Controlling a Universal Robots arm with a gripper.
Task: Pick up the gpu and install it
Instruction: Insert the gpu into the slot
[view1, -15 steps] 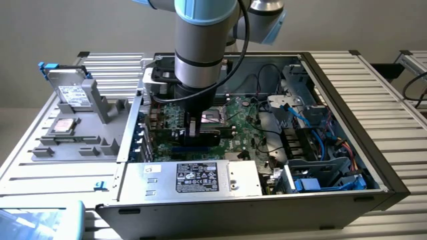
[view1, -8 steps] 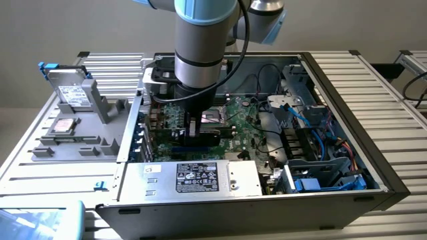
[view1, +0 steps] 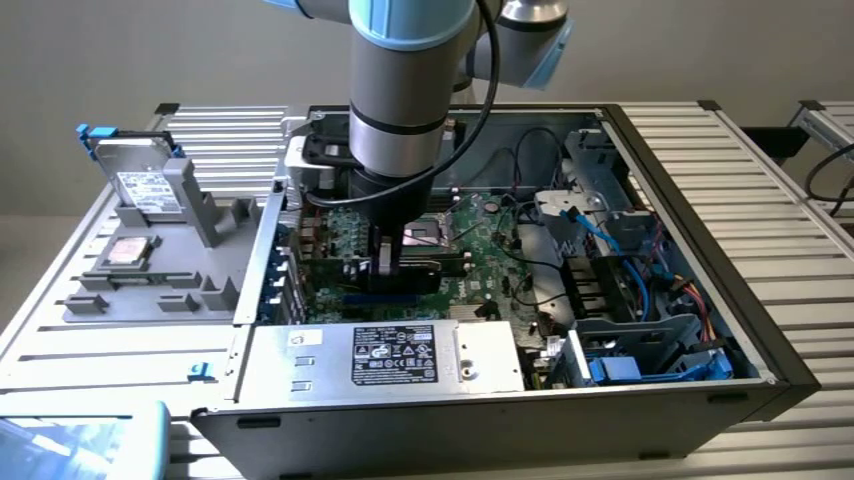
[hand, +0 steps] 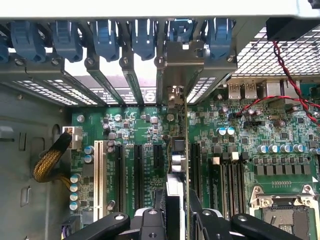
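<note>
Exterior view: arm reaches down into the open case (view1: 694, 200) on the bench; end effector (view1: 384, 262) is low over the motherboard (view1: 494, 240), near the case's rear wall, closed on the gpu (view1: 336, 238), which stands on edge. Wrist view: gpu (hand: 186, 150) is seen edge-on, clamped between the fingers (hand: 150, 220). Its long axis runs straight from the end effector (hand: 175, 212) toward the rear wall, parallel to the expansion slots (hand: 120, 175). The bracket (hand: 184, 60) sits at the blue latches (hand: 145, 37). Cannot tell whether it is seated.
</note>
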